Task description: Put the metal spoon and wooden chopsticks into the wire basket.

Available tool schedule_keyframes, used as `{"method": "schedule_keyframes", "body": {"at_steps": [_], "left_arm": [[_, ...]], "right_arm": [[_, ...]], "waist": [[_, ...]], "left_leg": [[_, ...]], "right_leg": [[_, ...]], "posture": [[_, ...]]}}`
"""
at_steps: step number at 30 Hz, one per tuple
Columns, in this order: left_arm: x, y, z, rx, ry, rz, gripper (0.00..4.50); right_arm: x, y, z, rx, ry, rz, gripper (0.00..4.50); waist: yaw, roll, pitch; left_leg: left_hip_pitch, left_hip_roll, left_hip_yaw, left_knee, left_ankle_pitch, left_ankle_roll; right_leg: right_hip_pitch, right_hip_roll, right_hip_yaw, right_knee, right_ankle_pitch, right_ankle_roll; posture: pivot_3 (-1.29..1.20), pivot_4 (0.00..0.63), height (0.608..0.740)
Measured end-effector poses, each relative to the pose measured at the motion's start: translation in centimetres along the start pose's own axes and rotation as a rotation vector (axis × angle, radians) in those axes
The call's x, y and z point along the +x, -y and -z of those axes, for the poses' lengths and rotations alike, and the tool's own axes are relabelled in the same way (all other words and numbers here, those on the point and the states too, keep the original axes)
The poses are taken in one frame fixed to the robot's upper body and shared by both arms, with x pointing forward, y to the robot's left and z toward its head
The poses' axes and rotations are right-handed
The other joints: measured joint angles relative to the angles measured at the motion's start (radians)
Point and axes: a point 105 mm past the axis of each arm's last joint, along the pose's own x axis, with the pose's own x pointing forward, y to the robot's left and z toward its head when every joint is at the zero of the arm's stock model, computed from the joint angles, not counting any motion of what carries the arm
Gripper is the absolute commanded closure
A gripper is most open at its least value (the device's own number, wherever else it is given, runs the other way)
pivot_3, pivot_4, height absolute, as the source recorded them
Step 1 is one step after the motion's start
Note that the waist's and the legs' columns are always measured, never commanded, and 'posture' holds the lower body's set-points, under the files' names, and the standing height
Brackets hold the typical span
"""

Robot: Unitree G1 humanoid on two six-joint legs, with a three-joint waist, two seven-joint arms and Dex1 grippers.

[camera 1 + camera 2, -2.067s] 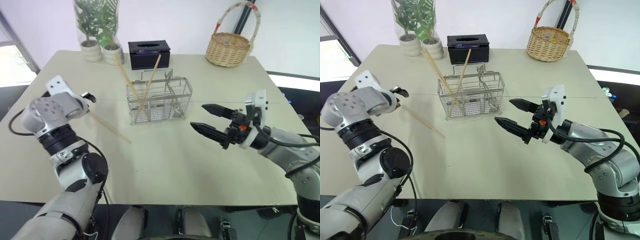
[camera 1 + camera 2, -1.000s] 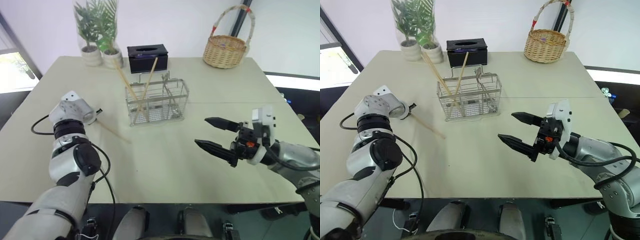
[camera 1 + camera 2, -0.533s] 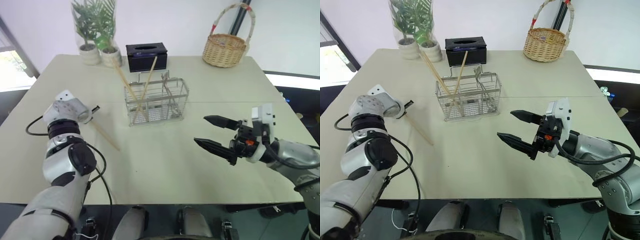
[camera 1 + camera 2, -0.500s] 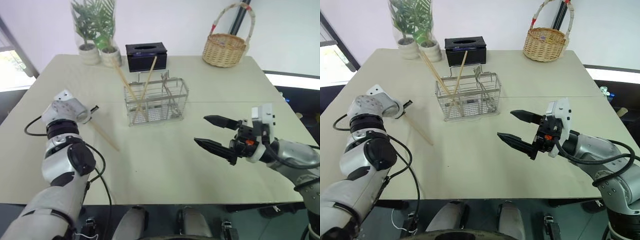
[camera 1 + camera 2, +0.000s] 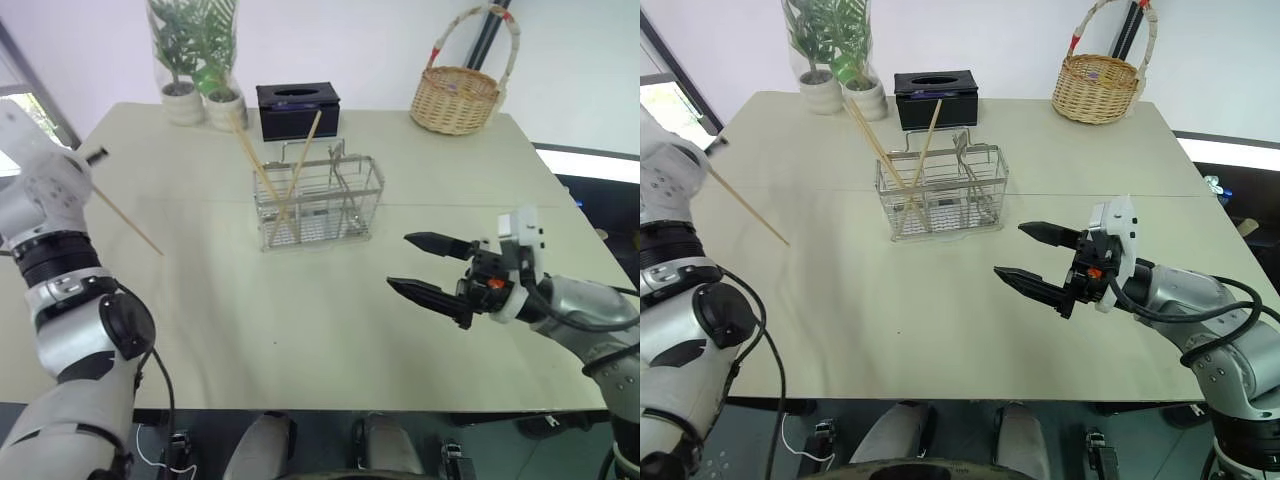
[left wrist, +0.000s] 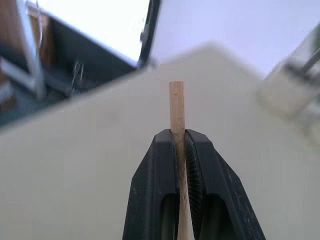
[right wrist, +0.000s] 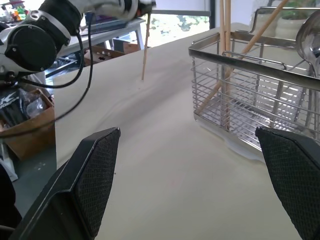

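One wooden chopstick (image 5: 125,217) is pinched near its top in your left hand (image 6: 178,145), hanging clear of the surface (image 5: 330,330) for carrying to the wire basket (image 5: 318,205). Your right hand (image 5: 428,266) waits wide and empty.

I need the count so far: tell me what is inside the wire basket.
Three wooden chopsticks lean in the wire basket's left compartments, and the metal spoon stands in a right one. The basket's floor behind the mesh is hard to make out.

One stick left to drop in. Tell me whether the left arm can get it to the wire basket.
Probably yes. The left gripper is shut on the chopstick, lifted off the table; nothing stands between it and the wire basket.
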Motion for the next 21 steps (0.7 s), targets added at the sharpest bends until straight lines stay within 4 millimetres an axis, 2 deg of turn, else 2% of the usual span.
{"method": "schedule_keyframes", "body": {"at_steps": [4,7,10,11,13,16,21], "left_arm": [[-1.5,2.8,-4.1,-0.047,0.2,0.199,4.49],[-3.7,5.7,-7.9,-0.123,0.319,0.396,4.49],[-7.2,9.9,-11.5,-0.176,0.424,0.638,4.49],[-8.4,11.2,-12.0,-0.179,0.446,0.707,4.49],[-10.3,14.0,-11.8,-0.157,0.456,0.831,4.49],[-12.0,17.8,-9.1,-0.092,0.4,0.975,4.49],[-13.5,21.2,-4.3,0.016,0.303,1.106,4.49]], "right_arm": [[0.0,0.1,-0.5,-0.021,-0.009,-0.007,0.0],[-0.2,0.2,-0.5,-0.018,-0.018,-0.002,0.0],[-0.3,0.2,-0.5,-0.015,-0.02,0.006,0.0],[-0.3,0.3,-0.5,-0.015,-0.021,0.009,0.0],[-0.3,0.4,-0.4,-0.014,-0.02,0.022,0.0],[-0.4,0.4,-0.3,-0.009,-0.016,0.044,0.0],[-0.6,0.2,0.0,-0.006,-0.017,0.075,0.0]], "waist": [[-0.002,0.0,0.0],[-0.002,-0.001,0.0],[-0.001,-0.001,0.0],[-0.002,0.0,0.0],[-0.002,0.002,0.0],[-0.003,0.002,0.0],[-0.009,0.005,0.003]], "left_leg": [[0.0,0.001,-0.001,0.0,0.0,0.0],[-0.001,0.001,-0.001,0.0,0.001,0.002],[-0.001,0.0,-0.001,0.0,0.001,0.003],[-0.001,0.0,-0.001,0.001,0.001,0.004],[0.0,0.0,-0.001,0.0,0.001,0.004],[0.0,0.0,-0.001,0.001,0.001,0.004],[0.0,0.001,0.0,0.0,0.001,0.005]], "right_leg": [[0.0,0.0,0.0,-0.001,0.0,0.0],[0.0,0.0,0.0,-0.001,0.0,0.0],[0.001,0.0,0.0,-0.002,0.0,0.0],[0.002,0.0,0.0,-0.002,0.0,0.0],[0.003,0.0,0.0,-0.002,0.0,0.0],[0.002,0.0,0.0,-0.002,0.0,0.0],[0.001,0.001,0.0,-0.001,0.0,0.0]], "posture": [[0.0,0.15,0.65],[0.0,0.15,0.65],[0.0,0.15,0.65],[0.0,0.15,0.65],[0.0,0.15,0.65],[0.0,0.15,0.65],[0.0,0.15,0.65]]}}
